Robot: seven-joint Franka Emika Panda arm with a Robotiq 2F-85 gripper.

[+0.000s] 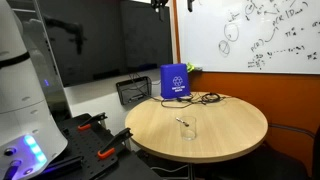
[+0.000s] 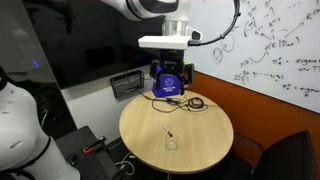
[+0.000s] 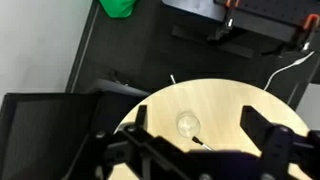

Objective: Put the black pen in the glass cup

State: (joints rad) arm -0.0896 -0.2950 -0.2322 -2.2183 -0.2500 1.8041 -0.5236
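The pincer point(image 2: 170, 76) hung spread wide, grasping nothing, high above the round worktop point(image 2: 205, 140). The black pen point(image 2: 166, 130) lay just beside the glass cup point(image 2: 171, 142).

Lab or office: scribbled whiteboard point(image 1: 262, 35), round wooden table point(image 1: 230, 125).

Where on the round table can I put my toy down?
Both sides of the table are bare wood, from the glass cup and black pen in the middle out to the rim. The far edge is crowded: the blue bin and black cable sit there.
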